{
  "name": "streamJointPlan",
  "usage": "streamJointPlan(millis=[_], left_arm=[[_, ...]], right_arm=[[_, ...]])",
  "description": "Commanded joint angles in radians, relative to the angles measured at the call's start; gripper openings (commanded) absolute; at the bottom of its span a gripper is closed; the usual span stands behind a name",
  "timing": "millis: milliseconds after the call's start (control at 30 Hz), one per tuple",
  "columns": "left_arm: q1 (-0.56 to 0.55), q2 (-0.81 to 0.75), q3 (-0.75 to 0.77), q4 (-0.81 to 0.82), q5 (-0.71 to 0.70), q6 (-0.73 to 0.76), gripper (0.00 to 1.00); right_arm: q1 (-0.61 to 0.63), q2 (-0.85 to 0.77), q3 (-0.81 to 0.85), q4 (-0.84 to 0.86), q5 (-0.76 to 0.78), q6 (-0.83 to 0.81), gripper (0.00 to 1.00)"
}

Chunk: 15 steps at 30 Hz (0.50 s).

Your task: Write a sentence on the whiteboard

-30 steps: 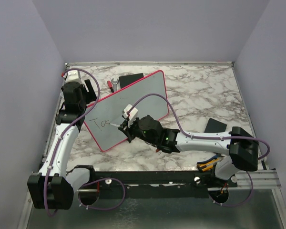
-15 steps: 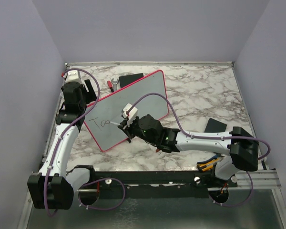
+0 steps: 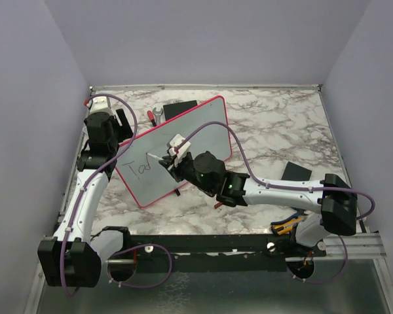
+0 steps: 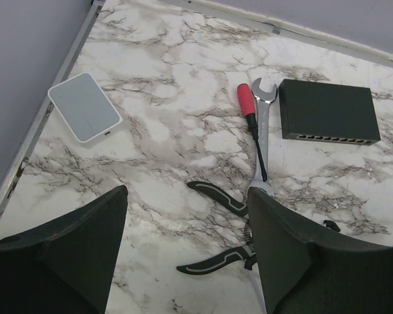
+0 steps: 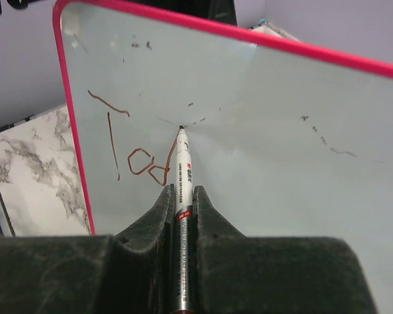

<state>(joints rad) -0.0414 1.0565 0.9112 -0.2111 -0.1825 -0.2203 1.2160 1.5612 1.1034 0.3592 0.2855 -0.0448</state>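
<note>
Your whiteboard (image 3: pixel 190 134) sits left of centre in the overhead view, running diagonally from lower left to upper right on the marble table (image 3: pixel 275 124). The sentence (image 3: pixel 140 168) is partial: only "To" and a third letter show, near the board's lower left end.

The right gripper (image 3: pixel 171 163) is clenched on a marker (image 5: pixel 183 173). In the right wrist view the tip meets the board surface at frame centre, just up and right of the lettering.

The left gripper (image 4: pixel 187 261) is released, its fingers (image 4: pixel 85 242) spread with nothing between them. Beyond them in the left wrist view lie a wrench (image 4: pixel 263 124), a red-handled screwdriver (image 4: pixel 249 108), pliers (image 4: pixel 219 229) and a black box (image 4: pixel 327 111).
</note>
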Motion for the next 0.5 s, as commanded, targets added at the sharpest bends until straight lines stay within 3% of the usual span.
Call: streamJointPlan(millis=[0, 467], left_arm=[[-0.003, -0.013, -0.017, -0.01, 0.028, 0.003, 0.75], [-0.003, -0.011, -0.015, -0.01, 0.029, 0.003, 0.74]], right_arm=[[-0.021, -0.018, 0.042, 0.055, 0.079, -0.047, 0.0], [-0.023, -0.024, -0.023, 0.024, 0.022, 0.016, 0.0]])
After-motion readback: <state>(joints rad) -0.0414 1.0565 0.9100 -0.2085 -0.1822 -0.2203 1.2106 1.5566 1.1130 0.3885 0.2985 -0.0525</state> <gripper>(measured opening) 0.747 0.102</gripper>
